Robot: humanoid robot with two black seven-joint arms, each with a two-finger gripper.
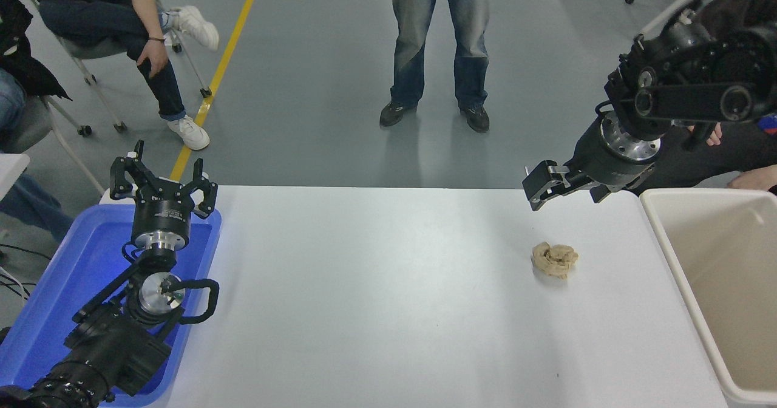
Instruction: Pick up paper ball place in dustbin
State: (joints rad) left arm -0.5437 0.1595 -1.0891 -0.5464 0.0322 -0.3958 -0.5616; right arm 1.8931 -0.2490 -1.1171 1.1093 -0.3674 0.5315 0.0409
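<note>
The tan-brown crumpled paper ball (553, 260) lies on the white table (376, 286), right of centre. My right gripper (566, 192) is open and empty, hanging above the table's far edge, beyond the ball and apart from it. The cream-beige dustbin (663, 235) stands at the table's right end, a short way right of the ball; the part of its inside that shows holds nothing. My left arm is parked at the lower left with its gripper (162, 176) open and empty.
A shallow blue tray (73, 274) sits at the table's left end under the left arm. A person in jeans (440, 37) stands beyond the far edge. Seated people are at the upper left, and a person's hand (749, 179) rests near the dustbin's far rim.
</note>
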